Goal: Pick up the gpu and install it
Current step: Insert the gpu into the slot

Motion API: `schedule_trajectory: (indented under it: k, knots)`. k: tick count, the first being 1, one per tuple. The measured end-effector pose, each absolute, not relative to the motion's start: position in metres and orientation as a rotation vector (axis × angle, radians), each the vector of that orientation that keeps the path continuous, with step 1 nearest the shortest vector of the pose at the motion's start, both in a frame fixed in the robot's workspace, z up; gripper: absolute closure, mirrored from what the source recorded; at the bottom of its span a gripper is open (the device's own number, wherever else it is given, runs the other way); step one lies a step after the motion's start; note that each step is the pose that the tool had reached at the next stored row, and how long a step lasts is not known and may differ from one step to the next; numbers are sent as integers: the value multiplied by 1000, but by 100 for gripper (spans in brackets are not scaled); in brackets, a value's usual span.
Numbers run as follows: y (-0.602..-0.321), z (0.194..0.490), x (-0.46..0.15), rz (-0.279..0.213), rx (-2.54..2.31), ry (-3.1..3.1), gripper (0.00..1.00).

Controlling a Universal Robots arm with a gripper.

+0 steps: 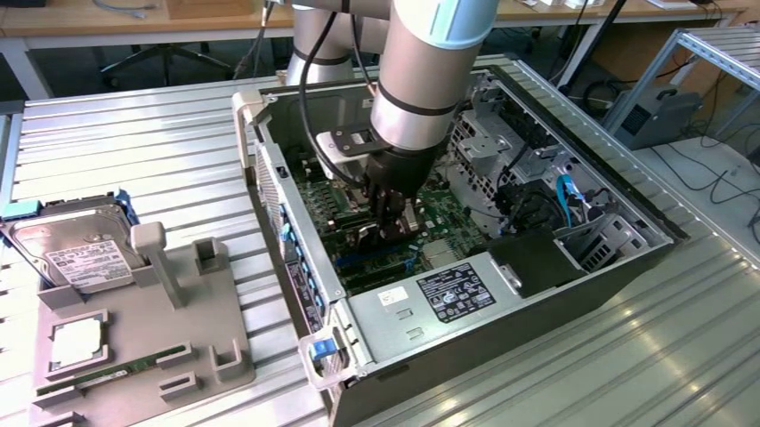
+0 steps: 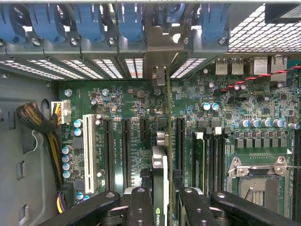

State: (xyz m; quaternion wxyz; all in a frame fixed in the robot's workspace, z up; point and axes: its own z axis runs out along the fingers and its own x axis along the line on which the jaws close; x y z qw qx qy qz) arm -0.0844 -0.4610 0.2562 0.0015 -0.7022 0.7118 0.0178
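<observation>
one open computer case [image 1: 618,258] lies at the centre of the exterior view, one arm reaching down into it; at the lower left sits one grey holder tray [image 1: 178,342] with one hard drive [image 1: 77,253], one square chip [image 1: 74,342] and one narrow green memory stick [image 1: 113,374]; the gripper [image 2: 162,200] has its two black fingers [image 2: 141,207] opening around the gpu [image 2: 161,188], a thin dark card seen edge-on, standing upright over the green motherboard [image 2: 225,122] at the lower centre of the wrist view, among the black slots [image 2: 126,150].
</observation>
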Motion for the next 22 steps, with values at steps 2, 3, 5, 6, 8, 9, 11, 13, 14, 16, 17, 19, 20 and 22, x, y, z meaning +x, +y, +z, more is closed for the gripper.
schedule_trajectory:
  k: [2,3,5,6,8,9,11,13,14,16,17,19,20,22]
  knots:
    - [-461,256,-84,56,-2204,2234,73]
    - [-461,256,-84,56,-2204,2234,73]
    - [-461,255,-84,56,-2204,2234,73]
    - [-461,254,-84,56,-2204,2234,73]
    - [-461,253,-84,55,-2204,2234,73]
    - [-461,253,-84,56,-2204,2234,73]
    - [-461,252,-84,56,-2204,2234,73]
    - [-461,252,-84,56,-2204,2234,73]
    - [-461,252,-84,56,-2204,2234,73]
    - [-461,252,-84,56,-2204,2234,73]
    - [-461,252,-85,56,-2204,2234,73]
    - [-461,252,-85,56,-2204,2234,73]
    - [-461,252,-85,56,-2204,2234,73]
    - [-461,252,-84,56,-2204,2234,73]
